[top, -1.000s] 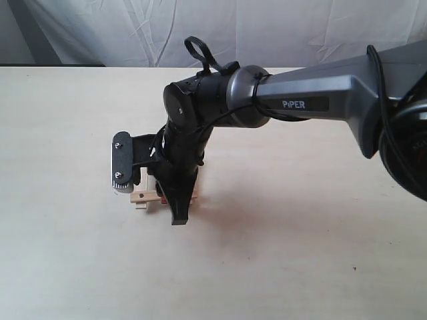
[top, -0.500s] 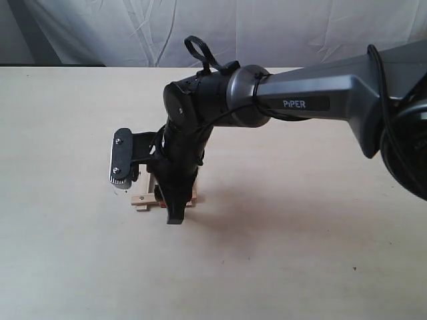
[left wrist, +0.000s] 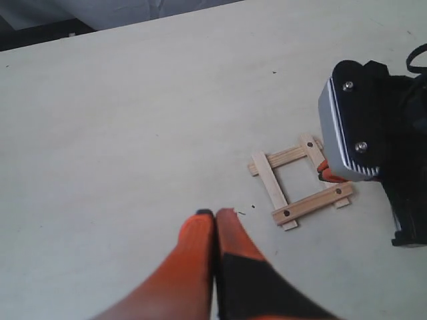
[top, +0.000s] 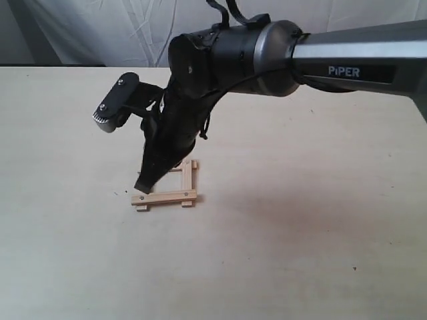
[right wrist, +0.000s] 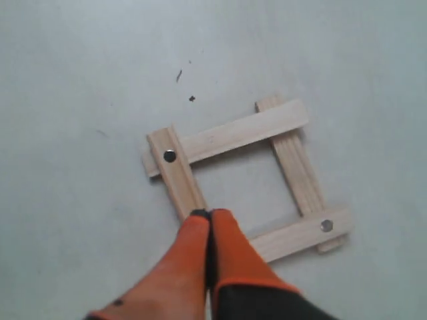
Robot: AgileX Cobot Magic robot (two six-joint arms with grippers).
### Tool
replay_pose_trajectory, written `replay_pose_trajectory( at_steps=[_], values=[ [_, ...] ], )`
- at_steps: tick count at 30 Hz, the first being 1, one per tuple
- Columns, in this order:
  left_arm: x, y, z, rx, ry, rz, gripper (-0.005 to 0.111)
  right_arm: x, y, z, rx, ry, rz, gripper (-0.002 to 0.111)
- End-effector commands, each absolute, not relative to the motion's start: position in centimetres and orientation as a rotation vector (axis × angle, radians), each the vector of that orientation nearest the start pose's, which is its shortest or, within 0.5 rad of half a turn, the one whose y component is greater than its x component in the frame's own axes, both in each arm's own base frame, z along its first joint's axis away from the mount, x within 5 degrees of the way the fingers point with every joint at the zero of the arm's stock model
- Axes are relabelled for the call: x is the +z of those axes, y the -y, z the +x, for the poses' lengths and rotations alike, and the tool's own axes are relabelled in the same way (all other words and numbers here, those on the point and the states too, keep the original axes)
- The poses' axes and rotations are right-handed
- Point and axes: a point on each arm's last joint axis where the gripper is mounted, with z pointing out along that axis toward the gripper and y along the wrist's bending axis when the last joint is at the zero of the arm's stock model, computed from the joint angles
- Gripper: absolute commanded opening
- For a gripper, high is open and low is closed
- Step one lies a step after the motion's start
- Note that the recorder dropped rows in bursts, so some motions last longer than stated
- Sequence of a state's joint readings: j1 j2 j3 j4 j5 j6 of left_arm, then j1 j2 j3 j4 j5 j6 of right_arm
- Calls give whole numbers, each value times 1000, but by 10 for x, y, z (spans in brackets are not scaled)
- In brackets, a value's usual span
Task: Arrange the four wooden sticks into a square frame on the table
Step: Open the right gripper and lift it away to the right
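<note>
Square frame [right wrist: 240, 177] looking finished on table [right wrist: 80, 67]. Right gripper [right wrist: 209, 216] hovering over it, left gripper [left wrist: 215, 215] idling nearby. Both sets of fingers [right wrist: 193, 247] pressing shut, empty. Next move needing clean retreat, no nudging.

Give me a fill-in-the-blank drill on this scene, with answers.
The frame on the table is built from ____ sticks.
Its outline is a ____.
The right gripper, holding nothing, is ____ (open/shut).
The fingertips of the left gripper are coloured ____.
Answers: four; square; shut; orange.
</note>
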State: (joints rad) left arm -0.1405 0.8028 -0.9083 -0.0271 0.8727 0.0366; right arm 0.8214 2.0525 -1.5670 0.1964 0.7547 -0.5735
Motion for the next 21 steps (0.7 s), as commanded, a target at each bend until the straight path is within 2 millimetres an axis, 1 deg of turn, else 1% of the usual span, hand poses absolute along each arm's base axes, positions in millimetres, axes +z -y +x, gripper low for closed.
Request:
replay_pose_trajectory(
  at_steps=[1, 2, 6, 9, 11, 14, 17, 21],
  values=[
    [370, 20, 134, -71, -2203, 192, 0, 201, -312, 303, 379, -2418, -1429, -1],
    [372, 19, 131, -68, -2195, 192, 0, 202, -306, 307, 407, -2467, -1379, -1],
    [381, 16, 114, -69, -2120, 186, 0, 219, -274, 327, 510, -2600, -1117, -1],
    [387, 14, 98, -63, -2049, 182, 0, 238, -249, 338, 534, -2642, -949, -1],
    [385, 11, 89, -48, -2002, 180, 0, 252, -234, 343, 536, -2636, -866, -1],
    [375, 10, 79, -54, -1963, 168, 0, 277, -209, 349, 536, -2609, -738, -1],
    [361, 9, 72, -63, -1950, 154, 0, 300, -189, 349, 521, -2569, -653, -1],
    [345, 9, 68, -93, -1927, 134, 0, 327, -166, 342, 406, -2519, -590, -1]
  ],
)
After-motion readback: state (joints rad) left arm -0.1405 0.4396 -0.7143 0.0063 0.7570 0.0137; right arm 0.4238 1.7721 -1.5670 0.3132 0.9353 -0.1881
